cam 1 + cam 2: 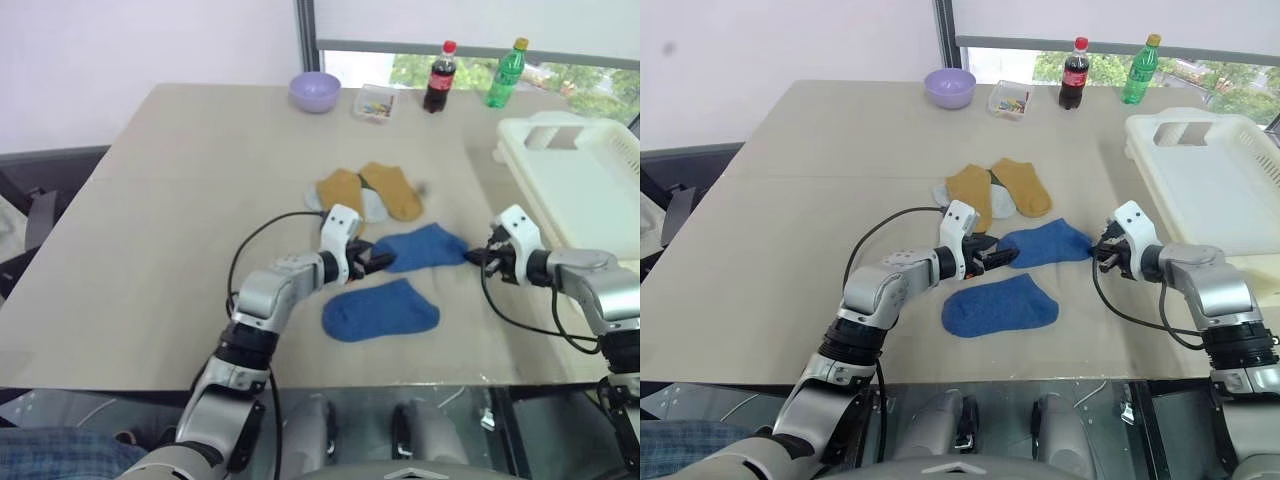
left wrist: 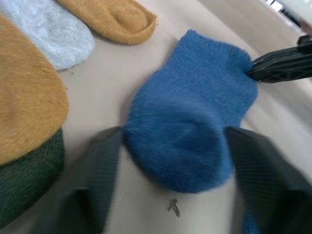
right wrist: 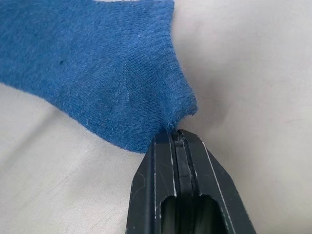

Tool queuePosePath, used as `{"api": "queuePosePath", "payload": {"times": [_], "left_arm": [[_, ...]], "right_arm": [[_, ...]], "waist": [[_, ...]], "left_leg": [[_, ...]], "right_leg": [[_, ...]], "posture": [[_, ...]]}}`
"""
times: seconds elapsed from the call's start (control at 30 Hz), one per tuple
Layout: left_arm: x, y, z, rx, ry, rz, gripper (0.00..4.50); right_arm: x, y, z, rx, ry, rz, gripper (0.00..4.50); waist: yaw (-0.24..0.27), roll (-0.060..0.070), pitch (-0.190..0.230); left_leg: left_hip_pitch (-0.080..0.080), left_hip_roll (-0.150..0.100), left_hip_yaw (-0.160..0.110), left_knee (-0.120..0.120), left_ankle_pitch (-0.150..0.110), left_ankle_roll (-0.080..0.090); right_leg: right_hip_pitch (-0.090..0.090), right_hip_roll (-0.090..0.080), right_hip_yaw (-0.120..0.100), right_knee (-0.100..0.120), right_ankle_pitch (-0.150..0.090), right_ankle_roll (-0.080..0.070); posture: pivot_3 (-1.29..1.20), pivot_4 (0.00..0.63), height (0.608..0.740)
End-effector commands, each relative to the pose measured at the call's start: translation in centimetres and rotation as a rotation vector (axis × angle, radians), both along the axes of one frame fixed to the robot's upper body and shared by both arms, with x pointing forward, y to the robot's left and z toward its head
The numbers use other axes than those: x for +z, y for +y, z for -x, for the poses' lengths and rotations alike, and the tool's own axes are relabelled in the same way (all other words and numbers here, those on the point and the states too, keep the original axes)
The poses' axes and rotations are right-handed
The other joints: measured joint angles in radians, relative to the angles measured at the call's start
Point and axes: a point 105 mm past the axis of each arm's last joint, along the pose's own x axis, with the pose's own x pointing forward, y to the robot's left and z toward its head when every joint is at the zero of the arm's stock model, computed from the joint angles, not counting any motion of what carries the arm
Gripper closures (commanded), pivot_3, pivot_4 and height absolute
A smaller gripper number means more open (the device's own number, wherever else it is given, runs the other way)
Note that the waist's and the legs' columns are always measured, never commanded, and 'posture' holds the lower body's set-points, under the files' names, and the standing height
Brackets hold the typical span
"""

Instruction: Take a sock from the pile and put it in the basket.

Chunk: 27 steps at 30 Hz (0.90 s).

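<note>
Table: bare to the left of the socks.
Basket: close beside the right gripper, its near wall alongside the forearm.
Between grippers: spanned by blue sock.
Far edge: bowl, box, bottles.

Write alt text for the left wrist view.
A blue sock lies on the table between the left gripper 's two dark fingers, its far corner pinched by the shut right gripper. Beside it lie mustard-yellow socks, a pale grey sock and a dark green one.
</note>
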Motion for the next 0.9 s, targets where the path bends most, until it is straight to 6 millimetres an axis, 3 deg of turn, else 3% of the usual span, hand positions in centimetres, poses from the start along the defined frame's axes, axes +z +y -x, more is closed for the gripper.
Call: {"api": "queuePosePath", "payload": {"times": [0.03, 0.1, 0.27, 0.6, 0.83, 0.9], "left_arm": [[-2.5, 0.4, 0.6, 0.016, 0.083, -0.074, 3.37], [-2.3, 1.1, 0.3, 0.036, 0.071, -0.070, 4.43], [-0.7, 2.5, 0.1, 0.066, 0.007, -0.008, 4.43], [3.3, 5.5, 2.6, 0.102, 0.029, 0.196, 4.43], [5.7, 7.9, 6.3, 0.083, 0.036, 0.289, 4.43], [5.3, 8.3, 7.9, 0.080, 0.062, 0.275, 4.43]], "right_arm": [[-1.1, -0.7, 0.3, -0.039, 0.033, 0.031, 4.50], [-1.1, -0.7, 0.3, -0.039, 0.033, 0.033, 4.50], [0.1, 0.4, 0.3, -0.013, 0.011, -0.034, 4.50], [4.3, 3.0, 2.4, 0.107, 0.004, -0.185, 4.50], [6.9, 4.8, 5.3, 0.192, 0.040, -0.285, 4.50], [6.5, 5.7, 7.4, 0.247, 0.136, -0.297, 4.50]], "waist": [[0.000, 0.000, 0.000], [0.000, 0.000, 0.000], [-0.003, 0.000, 0.000], [-0.001, 0.001, 0.004], [-0.001, 0.001, 0.006], [-0.001, 0.001, 0.006]], "left_leg": [[0.000, 0.000, 0.000, 0.000, 0.000, 0.000], [0.000, 0.000, 0.000, 0.000, 0.000, 0.000], [-0.001, 0.001, 0.000, 0.000, 0.000, 0.000], [-0.005, 0.001, 0.000, -0.003, 0.000, 0.000], [-0.005, 0.001, -0.001, -0.003, 0.000, -0.001], [-0.005, 0.001, -0.002, -0.003, 0.000, -0.001]], "right_leg": [[0.000, 0.000, 0.000, 0.000, 0.000, 0.000], [0.000, 0.000, 0.000, 0.000, 0.000, 0.000], [-0.001, 0.000, 0.000, 0.000, 0.000, 0.000], [-0.006, 0.000, 0.000, 0.000, 0.001, 0.000], [-0.006, -0.001, -0.001, -0.001, 0.000, 0.000], [-0.006, -0.001, -0.001, -0.001, 0.000, -0.001]], "posture": [[0.00, 0.150, 0.733], [0.00, 0.150, 0.733], [0.00, 0.150, 0.733], [0.00, 0.150, 0.733], [0.00, 0.150, 0.733], [0.00, 0.150, 0.733]]}}
